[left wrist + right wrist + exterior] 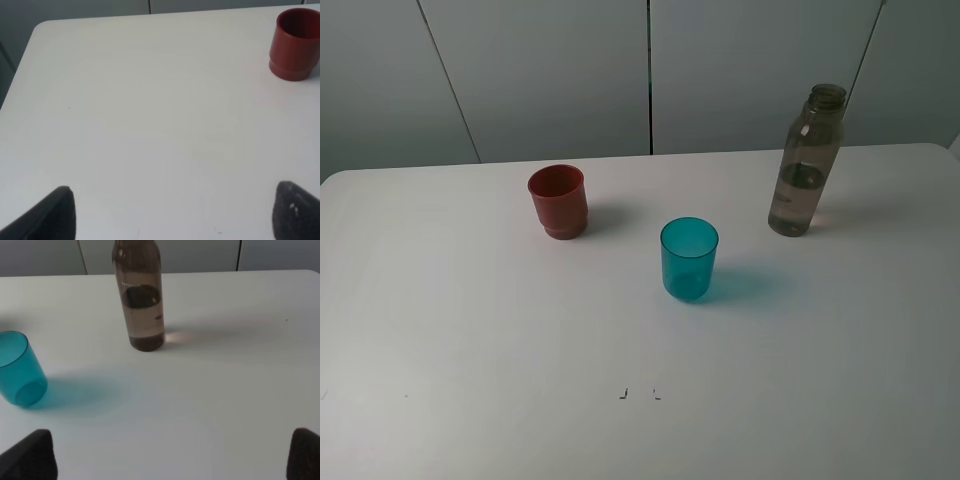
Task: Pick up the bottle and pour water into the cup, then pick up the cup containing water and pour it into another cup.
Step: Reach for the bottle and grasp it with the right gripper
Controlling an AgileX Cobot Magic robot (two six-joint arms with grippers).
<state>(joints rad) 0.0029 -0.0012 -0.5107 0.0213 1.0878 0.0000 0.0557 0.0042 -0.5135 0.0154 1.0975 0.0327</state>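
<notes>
Now, right fingers [31, 456]: spread wide and released, with only bare table [470, 350] between them.
Right gripper [167, 457]: well above the near side of the table, facing the bottle [144, 305] but well apart from it.
Left fingers [56, 215]: likewise spread, holding nothing.
Left gripper [175, 215]: well above open tabletop, with the red cup [295, 45] well ahead and off to one side.
Arm pose: neither arm shows in the high view, so both seem drawn back at the near edge, wrists aimed across the table.
Bottle position [807, 165]: upright and uncapped, at the far right of the table, well apart from both cups.
Bottle handling: probably stiff, smooth plastic, likely a bit slippery. It looks partly filled, so it should have some weight low down, and the open neck will spill if it is tipped early.
Where to hold: around the straight body below the shoulder, jaws square to it.
Teal cup [689, 260]: upright near the middle, in front of and between the bottle and the red cup. It looks empty, light and easy to knock over.
Red cup position [558, 202]: upright, left of centre, untouched.
</notes>
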